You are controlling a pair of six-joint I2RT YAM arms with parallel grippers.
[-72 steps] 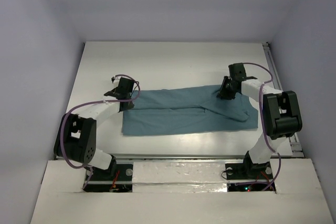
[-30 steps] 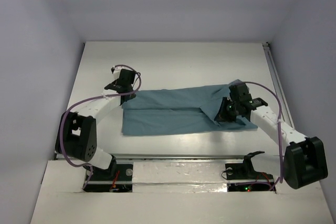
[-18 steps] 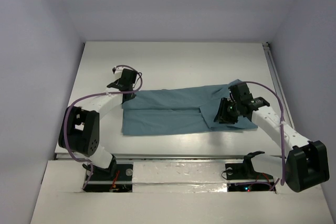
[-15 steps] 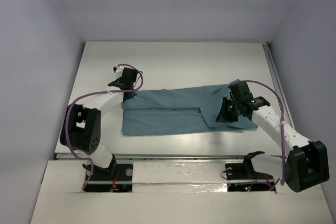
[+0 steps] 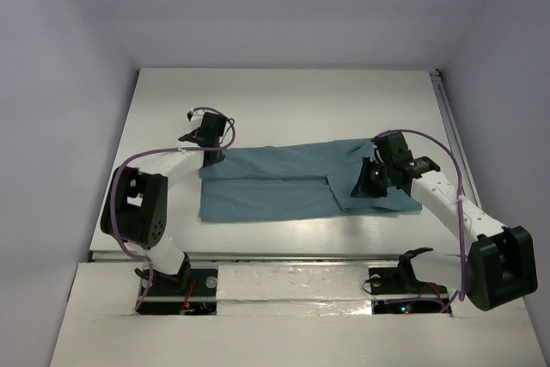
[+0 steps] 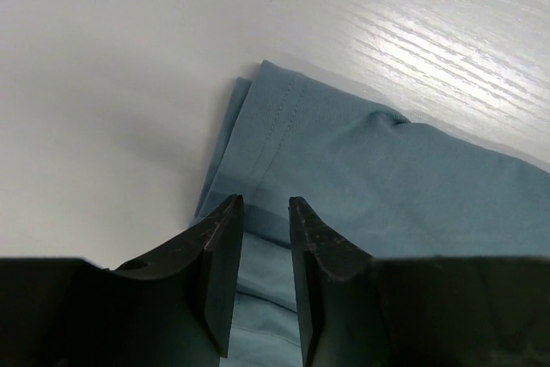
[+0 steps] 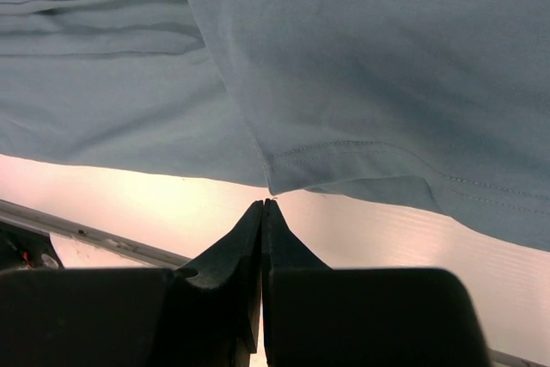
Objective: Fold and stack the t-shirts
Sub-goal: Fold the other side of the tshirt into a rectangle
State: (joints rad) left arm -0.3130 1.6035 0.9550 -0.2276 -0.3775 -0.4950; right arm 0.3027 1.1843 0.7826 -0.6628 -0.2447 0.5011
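The teal t-shirt point(image 5: 275, 182) lies flat on the white table as a long strip, its right end folded over. My left gripper point(image 5: 206, 137) hovers at the shirt's far-left corner. In the left wrist view the left gripper point(image 6: 265, 205) is open by a narrow gap, with the t-shirt point(image 6: 378, 178) hem showing between the fingers and nothing pinched. My right gripper point(image 5: 364, 186) sits over the folded right end. In the right wrist view the right gripper point(image 7: 262, 205) is shut and empty, its tips just short of the t-shirt point(image 7: 361, 66) flap's corner.
A metal rail point(image 5: 448, 126) runs along the table's right edge. The table's near edge strip point(image 7: 86, 234) lies just beyond the right gripper. Pale walls enclose the table on three sides.
The right arm carried the shirt's right end inward and laid it down as a flap, then its jaws closed empty. The left gripper edged toward the far-left corner, shut briefly and reopened a little.
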